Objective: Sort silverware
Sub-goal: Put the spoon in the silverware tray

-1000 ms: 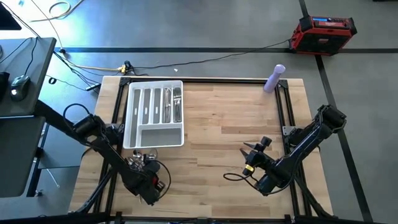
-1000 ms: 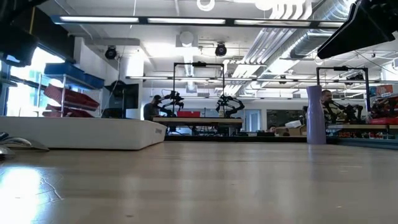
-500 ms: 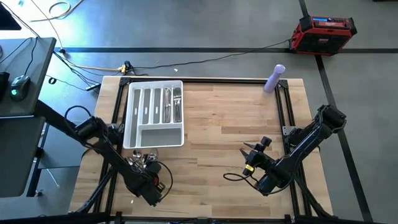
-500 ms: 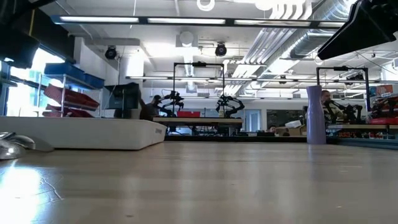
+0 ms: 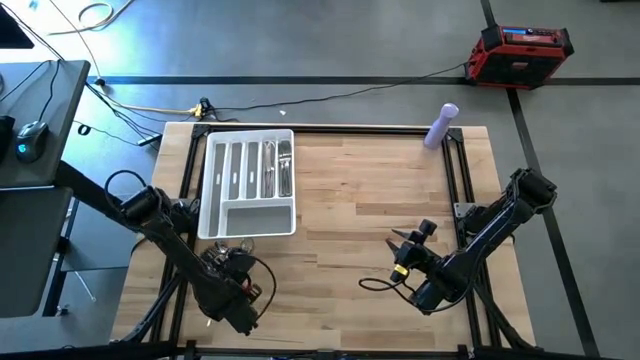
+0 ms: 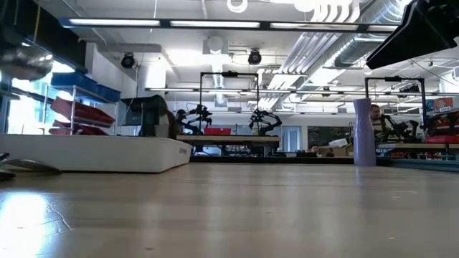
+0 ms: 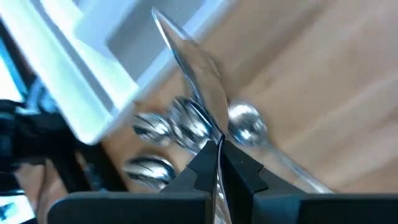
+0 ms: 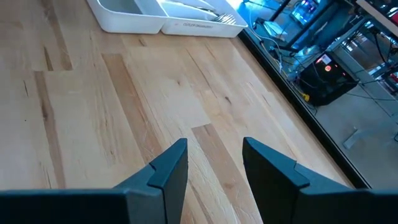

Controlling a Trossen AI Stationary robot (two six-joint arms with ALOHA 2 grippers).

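Observation:
A white compartmented tray (image 5: 222, 216) stands at the table's far left, with silverware (image 5: 283, 168) lying in its right slots. Just in front of the tray lies a small pile of spoons (image 7: 186, 121) on the wood (image 5: 238, 249). My left gripper (image 5: 222, 262) hangs over this pile, shut on one spoon (image 7: 196, 68), whose bowl also shows high up in the low view (image 6: 25, 66). Over the table's near right my right gripper (image 8: 214, 162) stands open with nothing between its fingers (image 5: 400, 242). My left gripper pinches the spoon between its two fingers at the narrow part (image 7: 217, 138) just behind the wide end. The fingers slant down from the near side and lie along the spoon. Its wide end sticks out past the fingertips, and the spoon is lifted clear of the pile.
A purple bottle (image 5: 441, 125) stands at the far right corner and shows in the low view (image 6: 363, 132). The middle of the wooden table (image 5: 370, 200) is bare. A red box (image 5: 520, 55) sits on the floor beyond the table. A person (image 6: 154, 118) is in the room behind.
My left gripper has shut on a spoon in the pile and then risen, tipping less steeply downward. The spoon has gone from lying on the table to hanging well above it. The other spoons have stayed on the wood.

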